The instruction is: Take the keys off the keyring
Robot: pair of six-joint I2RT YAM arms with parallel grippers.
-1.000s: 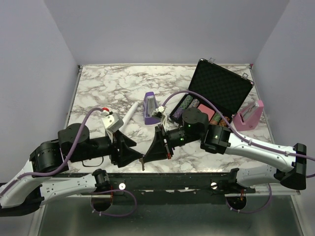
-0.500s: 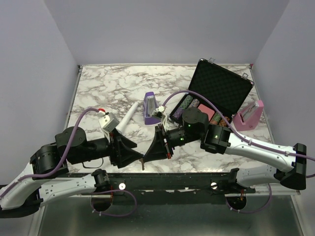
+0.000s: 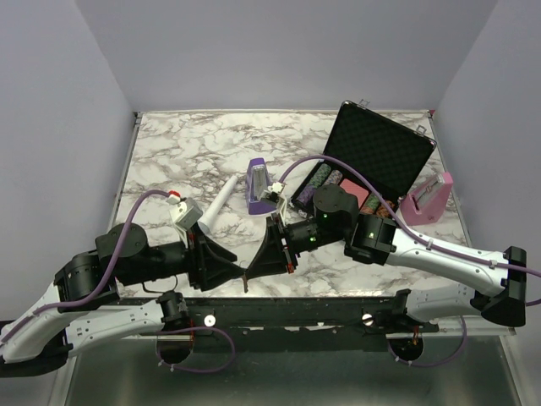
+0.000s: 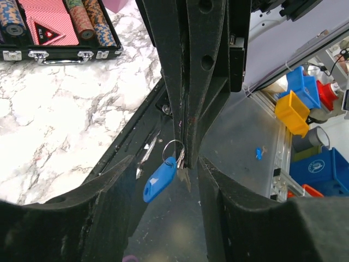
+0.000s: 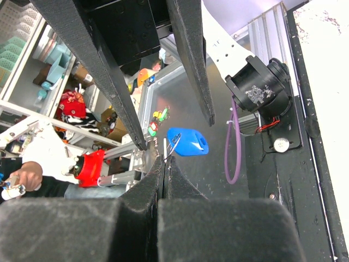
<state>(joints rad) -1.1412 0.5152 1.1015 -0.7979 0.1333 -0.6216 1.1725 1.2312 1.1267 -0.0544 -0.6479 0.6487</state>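
Keys (image 4: 184, 176) hang with a blue tag (image 4: 159, 180) from the keyring (image 4: 172, 145), just beyond the middle of the tabletop's (image 3: 169, 152) near edge — the ring pinched by the right gripper (image 5: 164, 162), tips closed. Left gripper (image 4: 166, 161) faces it, jaws parted, one finger on either side of the dangling bunch.
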